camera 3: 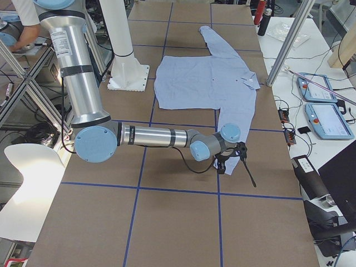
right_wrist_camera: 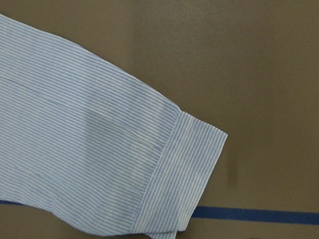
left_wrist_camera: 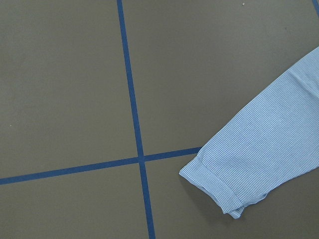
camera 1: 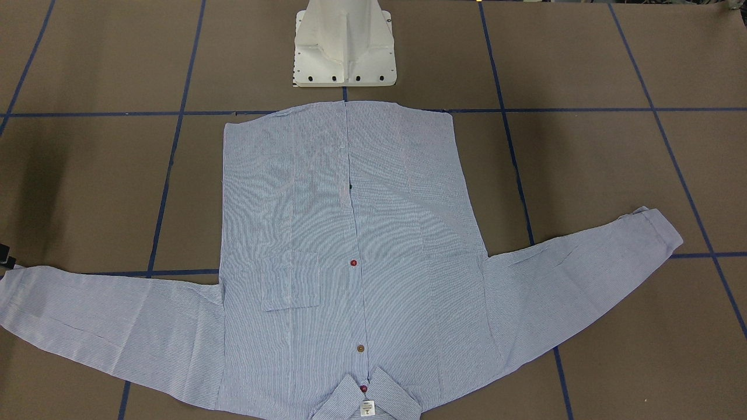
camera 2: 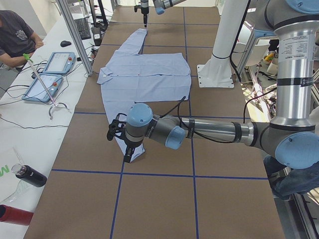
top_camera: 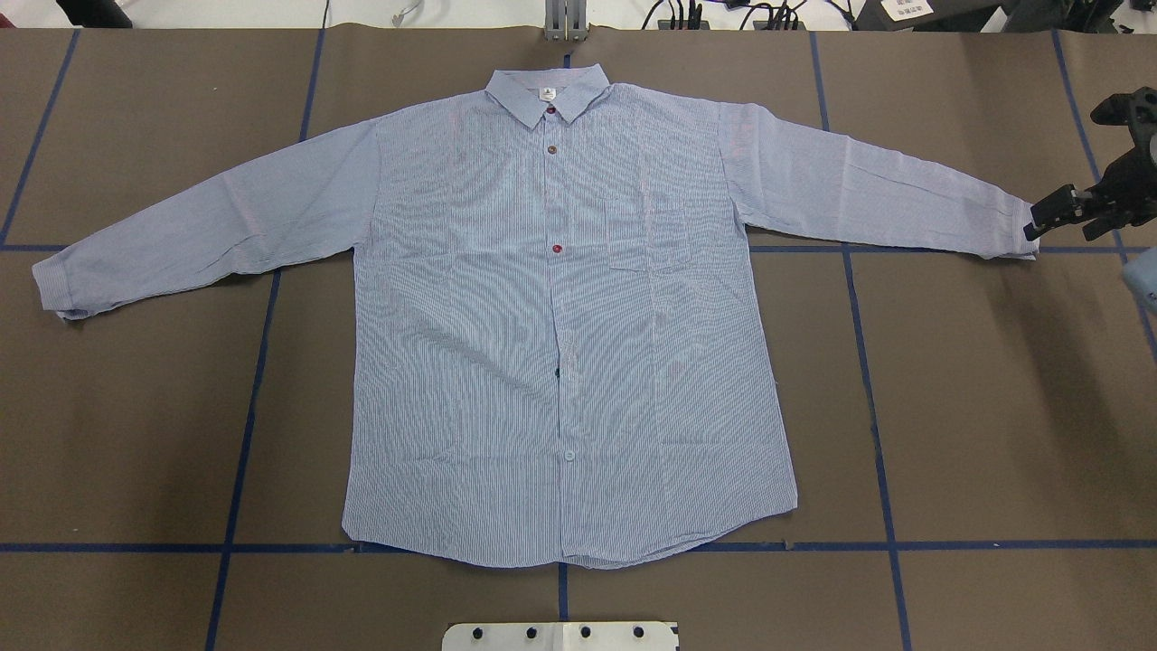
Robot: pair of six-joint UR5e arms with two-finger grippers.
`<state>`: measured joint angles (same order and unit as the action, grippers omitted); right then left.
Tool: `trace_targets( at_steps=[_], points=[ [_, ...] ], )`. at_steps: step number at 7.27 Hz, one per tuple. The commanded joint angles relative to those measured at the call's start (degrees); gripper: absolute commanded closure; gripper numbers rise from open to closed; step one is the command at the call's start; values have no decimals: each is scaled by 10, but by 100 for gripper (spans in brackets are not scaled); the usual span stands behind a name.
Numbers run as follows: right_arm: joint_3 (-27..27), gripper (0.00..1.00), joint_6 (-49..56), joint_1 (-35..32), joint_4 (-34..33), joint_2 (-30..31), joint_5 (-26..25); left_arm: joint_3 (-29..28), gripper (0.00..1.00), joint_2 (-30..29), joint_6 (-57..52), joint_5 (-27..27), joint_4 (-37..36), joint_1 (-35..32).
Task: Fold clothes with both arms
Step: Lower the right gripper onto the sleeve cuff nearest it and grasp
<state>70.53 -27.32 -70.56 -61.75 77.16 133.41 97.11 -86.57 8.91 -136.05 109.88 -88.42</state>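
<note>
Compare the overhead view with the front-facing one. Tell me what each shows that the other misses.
Overhead only: the right gripper plainly beside a sleeve cuff, the whole collar, and cables beyond the table. Front-facing only: the upright body of the white pedestal; overhead catches just its base plate. Both: the shirt lying flat, front up, sleeves spread, over blue tape lines.

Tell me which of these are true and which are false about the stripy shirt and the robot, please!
1. The shirt lies flat with both sleeves spread out. True.
2. The shirt is already folded in half. False: it is not folded yet.
3. The collar is on the side next to the robot's white base. False: the hem is nearest the base, and the collar is on the far side.
4. The right arm's fingers are close to a sleeve cuff. True.
</note>
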Motion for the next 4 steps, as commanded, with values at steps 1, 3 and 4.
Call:
trace_targets(
  at_steps=[1, 3, 4],
  points=[
    [-17, 16, -15, 9, 18, -3, -15, 0, 0, -3, 2, 0, -1, 0],
    [-18, 35, -42, 24, 18, -9, -19, 0, 0, -4, 2, -1, -1, 0],
    [-20, 38, -42, 24, 17, -9, -19, 0, 0, -5, 2, 0, -1, 0]
  ],
)
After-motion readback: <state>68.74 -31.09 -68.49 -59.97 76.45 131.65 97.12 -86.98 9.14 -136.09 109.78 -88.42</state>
